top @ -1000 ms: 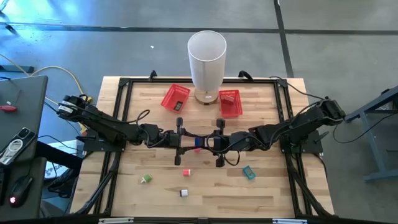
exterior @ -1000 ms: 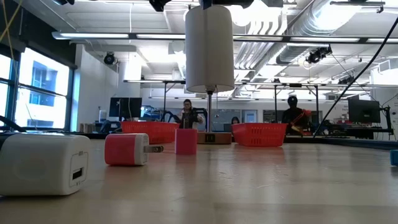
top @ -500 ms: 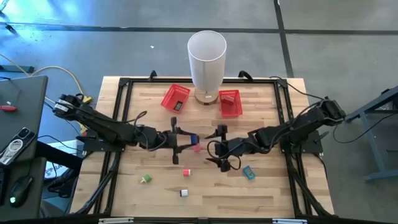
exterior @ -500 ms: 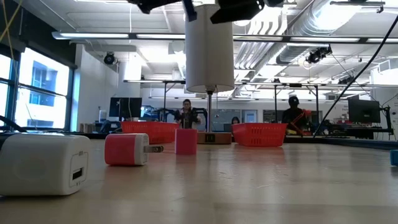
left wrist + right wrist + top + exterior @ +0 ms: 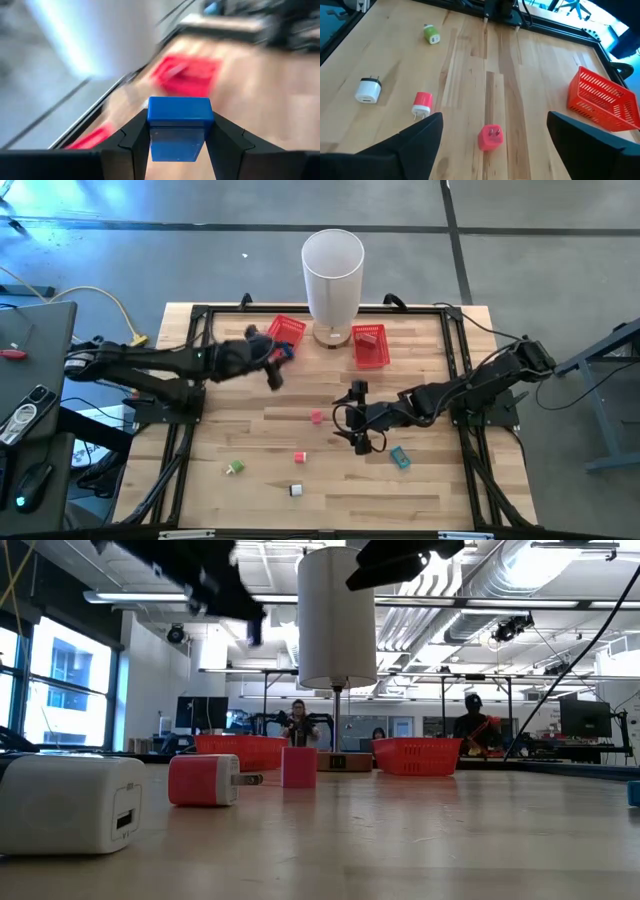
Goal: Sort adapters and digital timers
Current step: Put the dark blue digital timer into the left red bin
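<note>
Blue block: we have it pinched between the left gripper point(image 5: 177, 142) fingers, up over the far left of the table point(image 5: 420, 490), right beside the left red basket point(image 5: 290, 332).
How it handles: we judge it a light, stiff plastic box with smooth, flat sides; a squeeze across two opposite faces should hold it.
What it is: the wrist view is smeared, so we'd call it an adapter, perhaps.
Right gripper point(image 5: 357, 414): spread wide, gripping nothing, high over mid-table.
Loose pieces: pink adapter point(image 5: 490, 137), rounded and glossy; red-and-white adapter point(image 5: 422, 103) lying with its prongs out; white adapter point(image 5: 368, 90); green adapter point(image 5: 431, 34); a teal piece point(image 5: 400, 457) near the right.
Baskets: right red basket point(image 5: 600, 102), open plastic mesh, rigid.
</note>
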### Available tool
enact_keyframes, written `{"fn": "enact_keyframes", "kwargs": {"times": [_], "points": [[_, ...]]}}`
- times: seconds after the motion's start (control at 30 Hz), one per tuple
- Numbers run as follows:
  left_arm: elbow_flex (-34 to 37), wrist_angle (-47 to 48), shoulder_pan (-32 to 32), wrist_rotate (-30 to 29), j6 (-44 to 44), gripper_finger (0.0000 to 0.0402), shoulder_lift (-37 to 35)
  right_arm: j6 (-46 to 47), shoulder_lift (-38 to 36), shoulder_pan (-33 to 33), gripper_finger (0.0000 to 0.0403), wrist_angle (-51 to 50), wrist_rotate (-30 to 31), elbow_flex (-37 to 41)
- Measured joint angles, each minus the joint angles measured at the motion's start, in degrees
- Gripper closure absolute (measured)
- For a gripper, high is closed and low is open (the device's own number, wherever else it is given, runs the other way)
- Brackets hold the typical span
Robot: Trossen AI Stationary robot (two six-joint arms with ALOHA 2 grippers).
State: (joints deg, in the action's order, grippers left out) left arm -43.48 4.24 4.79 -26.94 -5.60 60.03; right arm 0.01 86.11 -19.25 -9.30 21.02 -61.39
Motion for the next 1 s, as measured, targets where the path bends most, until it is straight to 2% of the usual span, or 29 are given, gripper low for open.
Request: {"fn": "enact_keyframes", "kwargs": {"times": [0.1, 0.17, 0.3, 0.43, 0.7, 0.87, 1.0], "points": [[0.0, 5.3, 6.9, 1.2, -2.7, 0.0257, 0.8, 0.0, 0.0, 0.0, 0.0055, 0.0, 0.0, 0.0], [0.0, 7.4, 11.4, 4.5, -4.2, 0.0257, 1.8, 0.0, 0.0, 0.2, 0.0055, 0.0, 0.0, 0.0], [0.0, 6.8, 19.1, 11.8, -7.7, 0.0257, 4.9, 0.0, 0.0, 0.5, 0.0057, 0.2, 0.0, 0.0], [0.0, 6.1, 24.4, 15.0, -8.2, 0.0257, 8.9, 0.0, 0.0, 0.8, 0.0056, 0.5, 0.0, 0.0], [-1.3, 6.0, 28.9, 18.8, -8.2, 0.0257, 18.4, 0.4, 0.0, 1.4, 0.0058, 0.6, 0.0, 0.0], [-4.8, 6.6, 28.8, 19.4, -9.1, 0.0257, 24.0, 0.5, 0.0, 1.4, 0.0059, 0.6, 0.0, 0.0], [-9.0, 11.1, 28.9, 18.4, -9.7, 0.0257, 28.4, 0.5, 0.0, 1.4, 0.0059, 0.7, -0.2, 0.0]]}}
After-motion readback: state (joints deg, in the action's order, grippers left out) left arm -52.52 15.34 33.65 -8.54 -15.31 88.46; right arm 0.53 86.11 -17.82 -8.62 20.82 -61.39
